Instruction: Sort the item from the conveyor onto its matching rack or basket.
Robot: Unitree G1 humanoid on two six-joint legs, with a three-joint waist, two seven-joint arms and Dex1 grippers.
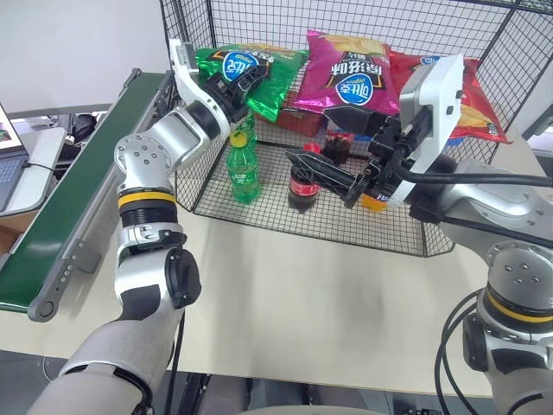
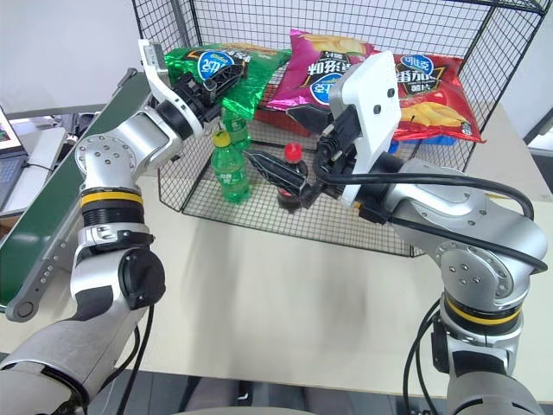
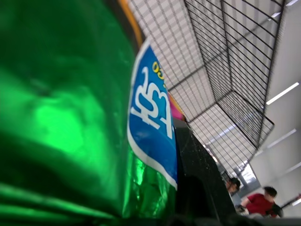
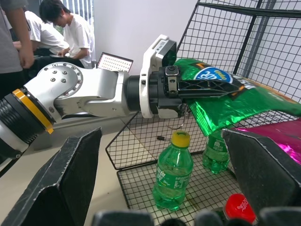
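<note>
Three crisp bags: green (image 1: 259, 73) upper left, magenta (image 1: 350, 73) upper centre, red (image 1: 471, 104) upper right. Two green bottles (image 4: 173, 176) (image 4: 215, 151), one dark red-capped bottle (image 1: 302, 186) at centre. One wire cage (image 1: 406, 26), one conveyor (image 1: 78, 186) at left. Two grippers (image 2: 220, 82) (image 4: 160, 155). Three people (image 4: 70, 33) upper left, right wrist view.

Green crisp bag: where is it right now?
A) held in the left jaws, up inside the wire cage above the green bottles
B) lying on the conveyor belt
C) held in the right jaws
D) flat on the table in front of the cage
A: the left gripper is shut on the green crisp bag, holding it inside the wire cage above the green bottles.
</note>
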